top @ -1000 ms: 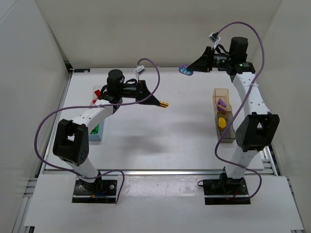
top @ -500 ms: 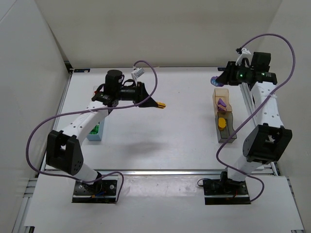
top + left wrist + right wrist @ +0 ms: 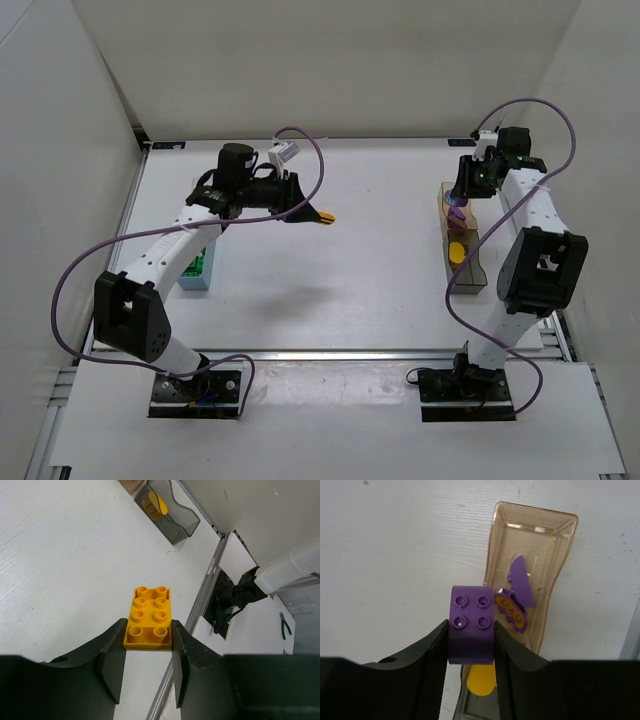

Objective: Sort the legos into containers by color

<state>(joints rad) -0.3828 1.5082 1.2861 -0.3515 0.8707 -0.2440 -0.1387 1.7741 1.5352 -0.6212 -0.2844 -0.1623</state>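
Okay, left gripper (image 3: 148, 631) has its jaws narrow, clamped on a yellow lego (image 3: 149, 616) by its two long sides, studs facing the wrist camera. In the top view this brick (image 3: 327, 216) hangs over the middle of the table (image 3: 330, 290), well apart from every box. The dark smoky container (image 3: 184, 526) shows far off in the left wrist view with a yellow piece (image 3: 154, 505) inside.

Right gripper (image 3: 471, 647) is also closed narrow, holding a purple lego (image 3: 471, 617) with four studs and a rounded body. It sits just above the near left edge of the tan container (image 3: 536, 511); touching the rim or not, cannot tell. Inside the tan box lie a flat purple piece (image 3: 522, 580) and a purple piece with yellow markings (image 3: 511, 612). A rounded yellow piece (image 3: 480, 685) shows below, in the next box.

At the table's left, the light blue container (image 3: 190, 283) holds green legos (image 3: 198, 265), beside the left arm.
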